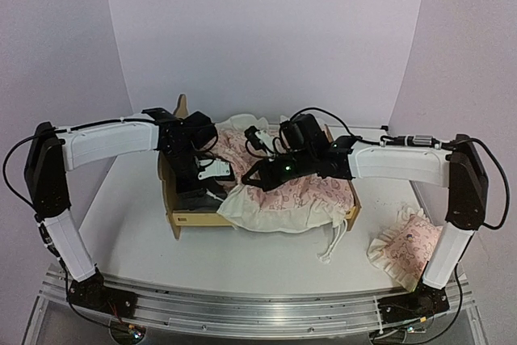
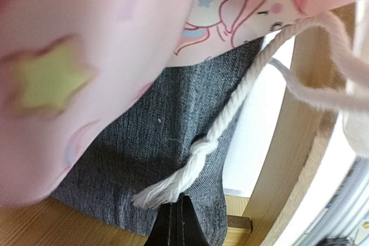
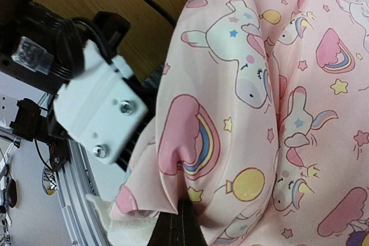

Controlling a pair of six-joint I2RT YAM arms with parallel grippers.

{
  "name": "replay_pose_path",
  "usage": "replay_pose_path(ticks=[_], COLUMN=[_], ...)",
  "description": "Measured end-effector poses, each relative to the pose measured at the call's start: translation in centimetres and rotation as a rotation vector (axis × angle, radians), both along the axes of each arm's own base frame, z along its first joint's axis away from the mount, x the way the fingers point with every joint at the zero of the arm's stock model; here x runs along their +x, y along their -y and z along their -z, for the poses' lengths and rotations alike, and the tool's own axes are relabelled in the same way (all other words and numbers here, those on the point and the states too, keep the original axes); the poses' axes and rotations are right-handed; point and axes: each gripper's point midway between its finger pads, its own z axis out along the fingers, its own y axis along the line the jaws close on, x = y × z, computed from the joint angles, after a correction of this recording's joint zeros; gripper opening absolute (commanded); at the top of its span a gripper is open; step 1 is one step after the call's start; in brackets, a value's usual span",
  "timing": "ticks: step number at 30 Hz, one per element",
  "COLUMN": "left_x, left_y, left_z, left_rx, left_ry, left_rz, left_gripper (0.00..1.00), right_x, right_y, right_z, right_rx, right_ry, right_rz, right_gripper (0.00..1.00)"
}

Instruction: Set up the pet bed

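Note:
The pet bed [image 1: 179, 219] is a light plywood frame with its eared headboard on the left and a grey fabric base [image 2: 150, 142]. A pink printed cover [image 1: 295, 191] with a cream ruffle is bunched over the bed's middle and right. My left gripper [image 2: 180, 201] is down in the bed's left end [image 1: 213, 177], shut, its tips at the frayed end of the cover's white cord [image 2: 230, 113] just above the grey base. My right gripper [image 3: 183, 210] is shut on a fold of the cover [image 3: 259, 113], close beside the left one [image 1: 254, 174].
A small pink ruffled pillow [image 1: 405, 248] lies on the table at the right, near the right arm's base. Another white cord [image 1: 331, 244] hangs off the bed's front right corner. The left arm's white wrist block [image 3: 101, 113] sits right next to the right gripper.

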Motion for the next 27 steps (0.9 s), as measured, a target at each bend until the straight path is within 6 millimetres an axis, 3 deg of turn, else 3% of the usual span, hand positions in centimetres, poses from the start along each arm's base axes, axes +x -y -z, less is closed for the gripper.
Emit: replay_pose_path(ticks=[5, 10, 23, 27], left_x=[-3.6, -6.5, -5.5, -5.1], left_y=[-1.1, -2.3, -2.8, -2.7], left_z=[-2.0, -1.7, 2.6, 3.5], left_rx=[-0.079, -0.061, -0.026, -0.02], left_ry=[-0.03, -0.106, -0.029, 0.008], left_rz=[0.011, 0.025, 0.061, 0.093], left_gripper=[0.0, 0.0, 0.0, 0.15], right_x=[-0.5, -1.1, -2.3, -2.9], right_y=[-0.8, -1.5, -2.3, -2.7], right_z=[1.0, 1.9, 2.9, 3.8], right_rx=[-0.009, -0.02, -0.04, -0.053], right_ry=[-0.019, -0.036, -0.054, -0.065], right_rz=[-0.01, -0.021, -0.022, -0.032], right_gripper=[0.0, 0.0, 0.0, 0.0])
